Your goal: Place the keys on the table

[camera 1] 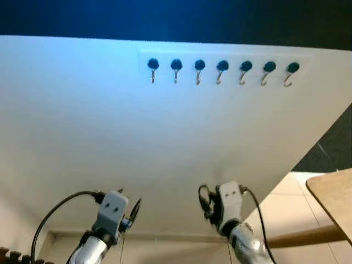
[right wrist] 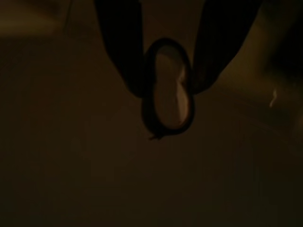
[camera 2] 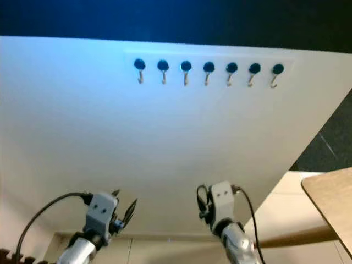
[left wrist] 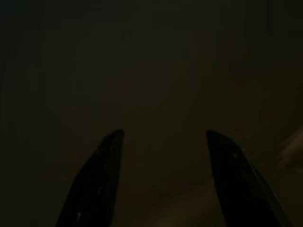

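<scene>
Keys' loop sits pinched in your right gripper, held low near a white wall; left gripper spread wide; table far right.

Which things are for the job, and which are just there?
For the job: right gripper, pinching a dark loop (maybe the key ring); wooden table.
Just there: row of hooks, white wall, open left gripper.
</scene>
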